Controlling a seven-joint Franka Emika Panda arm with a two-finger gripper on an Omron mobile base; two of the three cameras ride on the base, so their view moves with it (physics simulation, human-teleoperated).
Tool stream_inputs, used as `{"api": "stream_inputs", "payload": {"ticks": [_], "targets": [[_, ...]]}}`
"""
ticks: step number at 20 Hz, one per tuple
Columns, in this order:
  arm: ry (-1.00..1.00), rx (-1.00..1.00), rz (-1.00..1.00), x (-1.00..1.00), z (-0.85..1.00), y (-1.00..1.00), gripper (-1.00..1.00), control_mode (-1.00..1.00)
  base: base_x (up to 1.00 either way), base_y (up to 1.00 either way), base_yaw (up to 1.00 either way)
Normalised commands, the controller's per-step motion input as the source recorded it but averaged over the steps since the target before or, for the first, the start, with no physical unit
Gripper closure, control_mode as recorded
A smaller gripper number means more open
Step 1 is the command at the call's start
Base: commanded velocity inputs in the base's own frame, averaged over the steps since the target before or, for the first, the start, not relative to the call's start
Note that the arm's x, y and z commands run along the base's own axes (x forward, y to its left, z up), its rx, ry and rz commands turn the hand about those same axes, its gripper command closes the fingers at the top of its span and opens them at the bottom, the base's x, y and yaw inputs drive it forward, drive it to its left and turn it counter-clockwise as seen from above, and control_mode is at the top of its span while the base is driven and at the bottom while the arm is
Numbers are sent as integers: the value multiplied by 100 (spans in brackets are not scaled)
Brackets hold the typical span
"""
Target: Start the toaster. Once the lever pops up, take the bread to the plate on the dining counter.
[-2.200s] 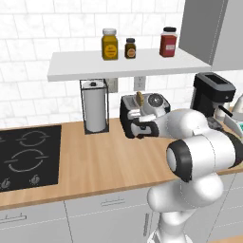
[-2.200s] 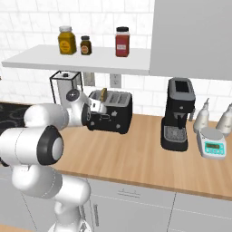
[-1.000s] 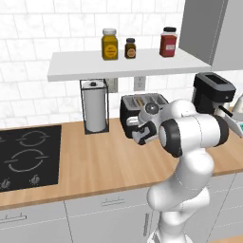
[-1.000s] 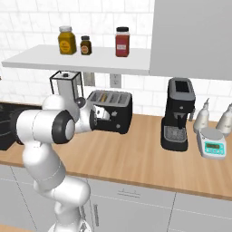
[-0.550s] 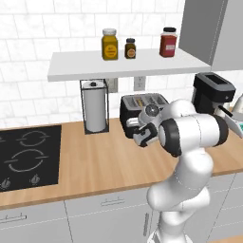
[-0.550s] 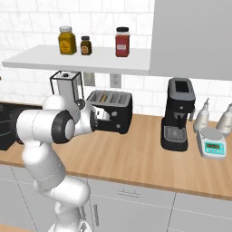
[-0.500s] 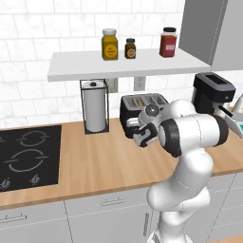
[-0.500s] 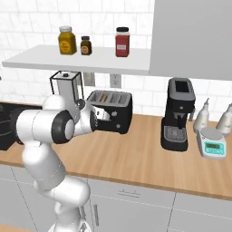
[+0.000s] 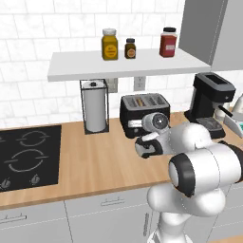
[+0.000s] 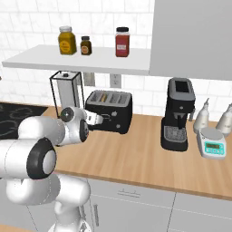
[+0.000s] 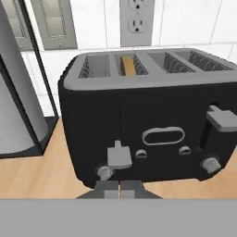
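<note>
The black toaster [image 9: 144, 111] [image 10: 110, 110] [image 11: 139, 111] stands on the wooden worktop against the tiled wall. The tan bread [image 11: 129, 65] [image 9: 141, 100] sits low in its second slot from the left. The left grey lever [image 11: 119, 156] is down near the knobs, while the right lever [image 11: 222, 119] sits higher. My gripper [image 11: 119, 190] [image 9: 141, 142] [image 10: 107, 118] is shut with nothing in it. It hovers just in front of the toaster's lower front, below the left lever. The plate and the dining counter are out of view.
A paper towel stand [image 9: 95, 107] is just left of the toaster and a black coffee machine [image 9: 211, 97] is to its right. A black hob [image 9: 26, 154] lies at the far left. A scale [image 10: 212, 142] and bottles sit far right. Jars [image 9: 109, 44] line the shelf above.
My hand has sunk a little and eased slightly back from the toaster front. The fingers are shut as before.
</note>
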Motion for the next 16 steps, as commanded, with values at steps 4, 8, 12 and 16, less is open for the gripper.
{"api": "stream_inputs", "payload": {"ticks": [4, 8, 12, 16], "targets": [[-10, 13, 0, -28, 100, 0, 100, -100, 0, 0, 0], [-2, 14, 0, -4, 100, 0, 100, -100, 0, 0, 0], [0, 9, 0, -2, 100, 0, 100, -100, 0, 0, 0], [11, 0, 0, -23, 99, 0, 100, -100, 0, 0, 0]]}}
